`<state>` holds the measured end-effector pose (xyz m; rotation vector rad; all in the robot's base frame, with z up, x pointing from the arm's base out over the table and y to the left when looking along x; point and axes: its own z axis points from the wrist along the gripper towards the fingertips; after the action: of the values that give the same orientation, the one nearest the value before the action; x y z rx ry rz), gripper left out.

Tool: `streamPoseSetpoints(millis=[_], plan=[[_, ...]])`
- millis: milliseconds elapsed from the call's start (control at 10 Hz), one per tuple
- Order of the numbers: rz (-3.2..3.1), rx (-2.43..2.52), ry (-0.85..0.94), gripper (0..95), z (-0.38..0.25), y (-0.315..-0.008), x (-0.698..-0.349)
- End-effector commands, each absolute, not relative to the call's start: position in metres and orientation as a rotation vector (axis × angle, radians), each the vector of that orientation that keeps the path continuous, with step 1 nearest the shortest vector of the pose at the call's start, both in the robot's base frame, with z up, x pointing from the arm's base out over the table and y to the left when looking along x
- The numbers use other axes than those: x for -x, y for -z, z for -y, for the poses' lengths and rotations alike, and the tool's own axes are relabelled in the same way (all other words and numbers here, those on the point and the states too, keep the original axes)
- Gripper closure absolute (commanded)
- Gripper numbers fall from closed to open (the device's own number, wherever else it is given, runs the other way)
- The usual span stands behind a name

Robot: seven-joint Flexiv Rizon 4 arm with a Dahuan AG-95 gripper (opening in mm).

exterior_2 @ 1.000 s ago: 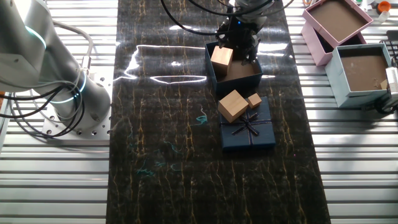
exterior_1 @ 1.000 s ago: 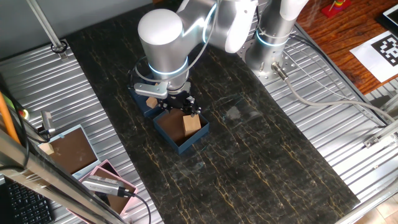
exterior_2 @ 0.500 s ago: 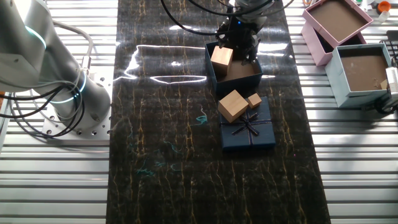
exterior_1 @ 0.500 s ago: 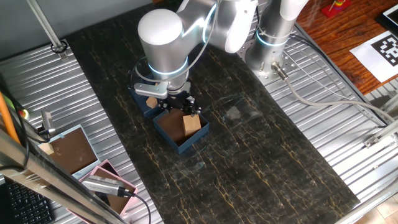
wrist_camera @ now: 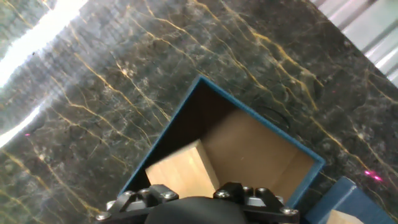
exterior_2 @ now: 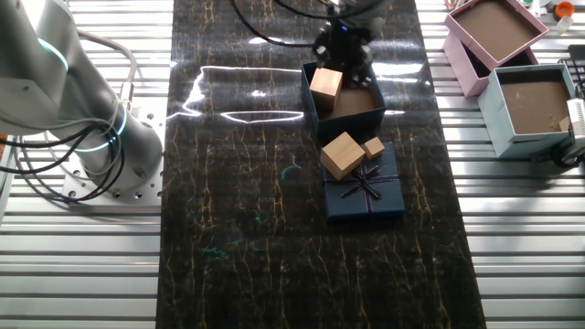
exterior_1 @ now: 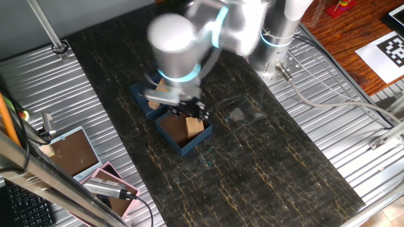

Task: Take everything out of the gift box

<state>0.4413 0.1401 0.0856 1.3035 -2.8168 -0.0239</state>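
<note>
The hand view looks down past the gripper's dark mount onto the gift box [wrist_camera: 249,118]: a square navy-walled box with a brown floor, and one pale wooden block [wrist_camera: 180,171] lying inside against the lower-left wall. The fingertips themselves do not show there. In the fixed views the gripper [exterior_2: 343,50] hangs over the far edge of the box, blurred, and whether its fingers are spread or closed cannot be told.

The box stands on a black mat [exterior_2: 247,183] veined with gold, laid along the middle of a ribbed metal table [exterior_2: 73,265]. One fixed view shows the same box [exterior_1: 184,133] open-topped below the blurred arm, with the block [exterior_1: 194,125] leaning at its right wall.

In the other fixed view the block in the box [exterior_2: 325,89] sits at its left wall. Just beside the box lies a flat navy lid [exterior_2: 364,187] with a bow. Two more blocks rest at the lid's far edge: a larger one [exterior_2: 342,154] and a small one [exterior_2: 374,147], close together. That makes three blocks on the mat, one inside and two outside.

Off the mat, to the right, stand a pink-rimmed tray [exterior_2: 494,32] and a pale blue tray [exterior_2: 535,105], both brown inside. The arm's base [exterior_2: 101,155] is bolted at the left.
</note>
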Motion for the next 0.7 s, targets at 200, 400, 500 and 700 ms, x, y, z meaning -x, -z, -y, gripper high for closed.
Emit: streamPoseSetpoints(millis=[200, 400, 500, 700], plan=[[2.799, -1.323, 0.034, 38.0, -0.140, -0.089, -0.442], [2.782, -1.362, 0.035, 38.0, -0.141, -0.087, -0.442], [2.763, -1.404, 0.036, 38.0, -0.141, -0.085, -0.440], [2.743, -1.448, 0.043, 19.0, -0.148, -0.078, -0.435]])
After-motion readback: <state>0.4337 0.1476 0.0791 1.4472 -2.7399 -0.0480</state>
